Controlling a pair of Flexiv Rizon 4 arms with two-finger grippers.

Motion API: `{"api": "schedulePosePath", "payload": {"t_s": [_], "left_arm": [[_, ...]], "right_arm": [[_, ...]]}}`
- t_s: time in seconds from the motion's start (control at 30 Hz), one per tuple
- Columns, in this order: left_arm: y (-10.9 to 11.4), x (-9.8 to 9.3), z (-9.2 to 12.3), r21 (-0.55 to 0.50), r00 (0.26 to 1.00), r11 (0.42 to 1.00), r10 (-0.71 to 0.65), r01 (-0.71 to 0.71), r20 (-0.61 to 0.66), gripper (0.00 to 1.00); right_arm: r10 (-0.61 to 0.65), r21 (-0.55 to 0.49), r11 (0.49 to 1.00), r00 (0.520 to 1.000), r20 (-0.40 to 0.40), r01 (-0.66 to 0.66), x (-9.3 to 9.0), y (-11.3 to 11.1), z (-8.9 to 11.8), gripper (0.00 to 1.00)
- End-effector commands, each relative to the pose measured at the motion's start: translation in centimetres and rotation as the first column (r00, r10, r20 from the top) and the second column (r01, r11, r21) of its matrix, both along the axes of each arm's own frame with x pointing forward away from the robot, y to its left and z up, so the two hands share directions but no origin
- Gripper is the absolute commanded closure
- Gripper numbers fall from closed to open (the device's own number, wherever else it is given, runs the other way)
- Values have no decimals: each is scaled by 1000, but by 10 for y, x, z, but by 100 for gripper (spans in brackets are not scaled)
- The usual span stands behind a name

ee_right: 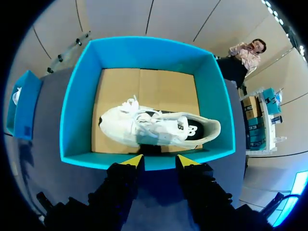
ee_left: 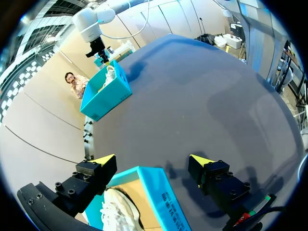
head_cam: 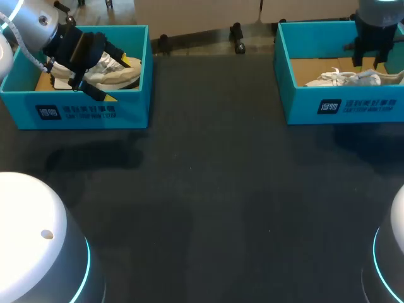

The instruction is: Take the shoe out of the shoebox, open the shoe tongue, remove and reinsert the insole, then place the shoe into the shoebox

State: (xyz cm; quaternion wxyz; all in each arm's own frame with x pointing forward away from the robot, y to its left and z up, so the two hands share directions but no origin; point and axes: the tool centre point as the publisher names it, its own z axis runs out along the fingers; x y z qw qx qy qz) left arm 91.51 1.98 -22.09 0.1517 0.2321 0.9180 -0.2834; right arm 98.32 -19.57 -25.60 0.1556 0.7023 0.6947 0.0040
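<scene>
Two teal shoeboxes stand at the table's far side. The left shoebox (head_cam: 95, 110) holds a pale shoe (head_cam: 113, 71). My left gripper (head_cam: 120, 79) is wide open over it, both fingers higher than the box walls. The right shoebox (head_cam: 353, 104) holds a white shoe (head_cam: 350, 79) standing on its sole on the cardboard floor. My right gripper (head_cam: 367, 64) hangs above it. In the right wrist view this gripper (ee_right: 159, 161) is partly open and empty, over the box wall (ee_right: 77, 106) beside the shoe (ee_right: 159, 127).
The dark table (head_cam: 208, 189) stretches bare between and in front of the two boxes. The bases of my arms (head_cam: 38, 240) fill the near corners.
</scene>
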Motion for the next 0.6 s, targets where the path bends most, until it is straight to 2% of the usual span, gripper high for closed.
{"api": "schedulePosePath", "payload": {"t_s": [0.03,0.07,0.1,0.37,0.47,0.6], "left_arm": [[3,-1,2,15,996,997,-79,78,33,0],[4,0,3,24,991,993,-119,117,65,0],[5,2,3,39,984,988,-155,152,93,0],[16,32,19,80,906,922,-387,379,174,0],[14,42,22,152,878,911,-410,382,249,0],[14,42,22,152,878,911,-410,382,249,0]], "right_arm": [[29,-1,1000,999,20,-29,-9,6,1,54],[29,-1,1000,999,20,-29,-9,6,1,9],[29,-1,1000,999,20,-29,-9,6,1,0],[29,-1,1000,999,20,-29,-9,6,1,0],[29,-1,1000,999,20,-29,-9,6,1,0],[29,-1,1000,999,20,-29,-9,6,1,0]]}}
